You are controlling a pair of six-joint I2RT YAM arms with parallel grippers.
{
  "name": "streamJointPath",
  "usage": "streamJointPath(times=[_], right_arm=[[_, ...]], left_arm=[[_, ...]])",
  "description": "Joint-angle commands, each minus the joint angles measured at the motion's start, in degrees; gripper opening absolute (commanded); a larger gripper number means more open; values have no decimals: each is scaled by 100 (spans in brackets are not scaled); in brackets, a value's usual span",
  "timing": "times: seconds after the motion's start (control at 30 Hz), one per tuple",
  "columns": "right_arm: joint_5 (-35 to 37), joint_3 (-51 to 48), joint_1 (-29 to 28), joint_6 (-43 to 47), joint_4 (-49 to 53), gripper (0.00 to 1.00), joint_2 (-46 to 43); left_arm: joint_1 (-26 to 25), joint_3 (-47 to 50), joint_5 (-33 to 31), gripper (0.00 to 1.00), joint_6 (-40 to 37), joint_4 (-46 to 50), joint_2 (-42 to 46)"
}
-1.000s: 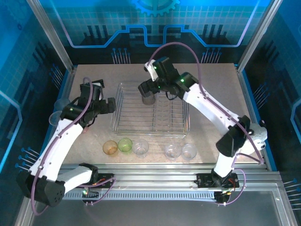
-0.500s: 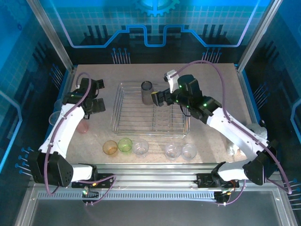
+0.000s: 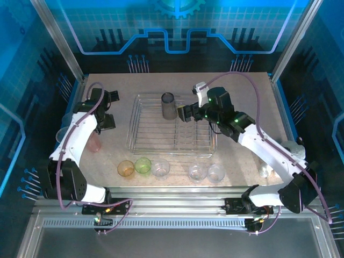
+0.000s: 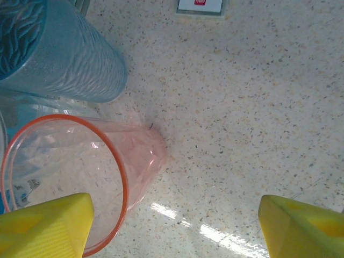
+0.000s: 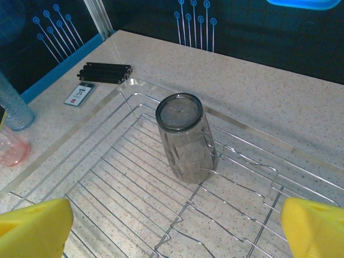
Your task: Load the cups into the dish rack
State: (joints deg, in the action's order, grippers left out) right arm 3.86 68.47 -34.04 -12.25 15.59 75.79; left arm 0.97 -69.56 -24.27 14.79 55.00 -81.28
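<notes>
Jaws wide and empty, the left gripper (image 4: 174,207) hangs over the upright pink cup (image 4: 107,161), off-centre beneath one fingertip; the right gripper (image 5: 176,209), wider still, is well apart.

Cup (image 3: 168,106) in dish rack (image 3: 148,134), five cups (image 3: 160,168) nearer

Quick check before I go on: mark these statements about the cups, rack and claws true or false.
1. A smoky grey cup stands in the dish rack. True.
2. The right claw is clamped on that cup. False: its jaws are open and the cup is apart from them.
3. The green cup is in the rack. False: it sits on the table, in a row in front of the rack.
4. The left claw is open, near the pink cup. True.
</notes>
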Motion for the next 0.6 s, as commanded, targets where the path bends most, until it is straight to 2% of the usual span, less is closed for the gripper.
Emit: streamJointPath(times=[0.0, 0.27, 0.57], right_arm=[[-79, 201, 64, 12, 69, 99, 126], [-78, 185, 98, -31, 15, 99, 235], [-120, 176, 178, -41, -15, 99, 252]], left_arm=[[153, -75, -159, 79, -116, 76, -125], [281, -51, -268, 71, -104, -48, -337], [369, -65, -289, 54, -28, -178, -636]])
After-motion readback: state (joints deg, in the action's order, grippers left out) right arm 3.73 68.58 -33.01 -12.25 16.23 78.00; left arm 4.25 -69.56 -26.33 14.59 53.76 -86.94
